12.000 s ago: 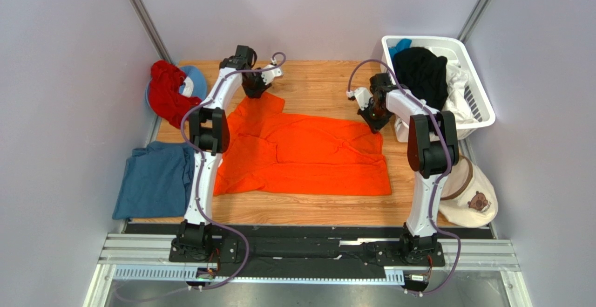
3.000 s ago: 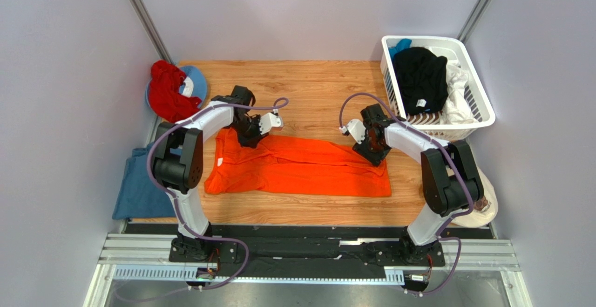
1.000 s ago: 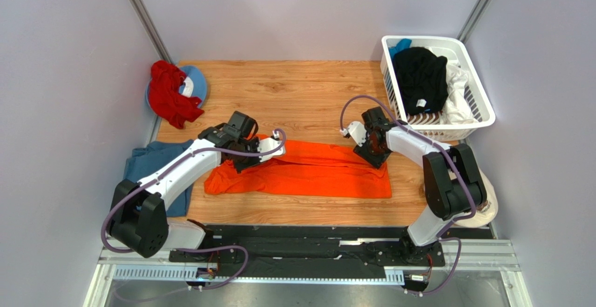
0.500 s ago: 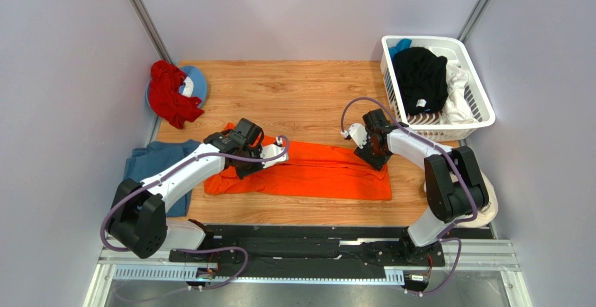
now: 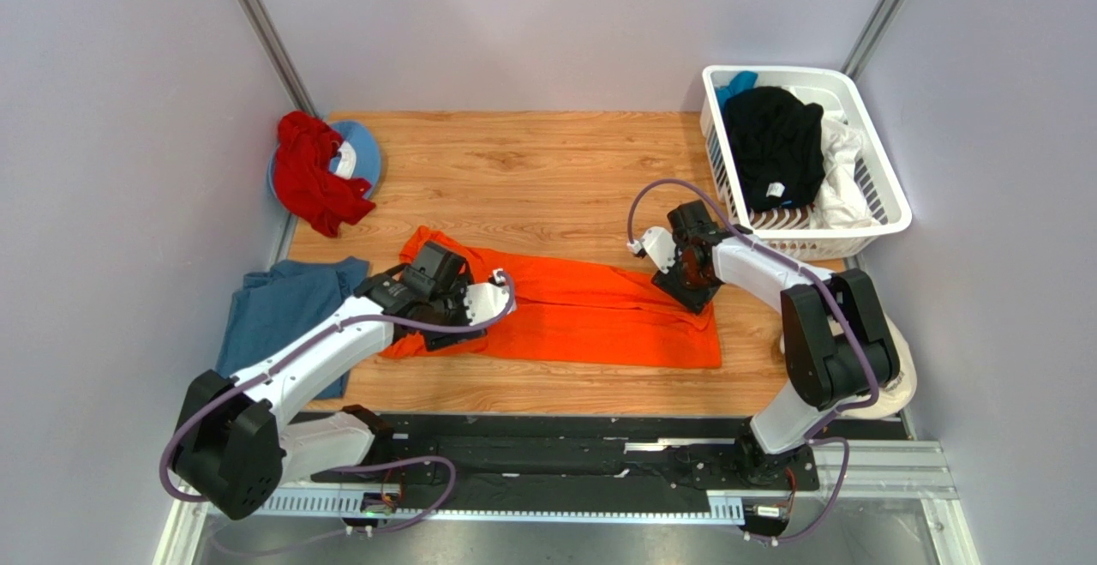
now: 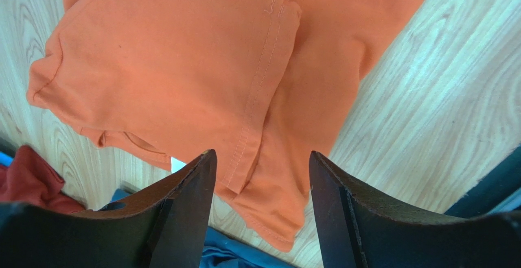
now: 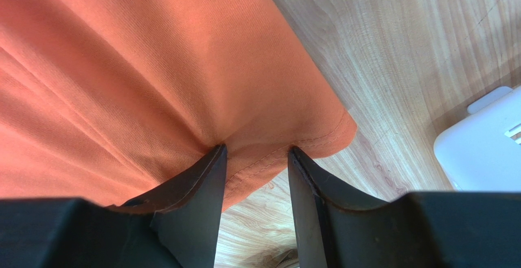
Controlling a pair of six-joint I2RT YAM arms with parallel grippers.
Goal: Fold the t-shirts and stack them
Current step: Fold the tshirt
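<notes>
**Orange shirt folded lengthwise, ends under the grippers**

The left gripper (image 6: 260,176) hangs with jaws apart, empty, over the sleeve end of the orange t-shirt (image 5: 580,312). The shirt's long axis runs left-right near the worktop's (image 5: 554,160) front edge. The right gripper (image 7: 255,158) pinches its right hem corner.

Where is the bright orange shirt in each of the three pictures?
Top external: the orange shirt lies folded in a long strip across the middle of the wooden table, between the two arms.
Left wrist: it fills the upper left, its sleeve end above the open left claw.
Right wrist: it fills the left and middle, its corner between the fingers of the right claw.
Shared landmark: the wooden table, under the shirt in every view.
</notes>
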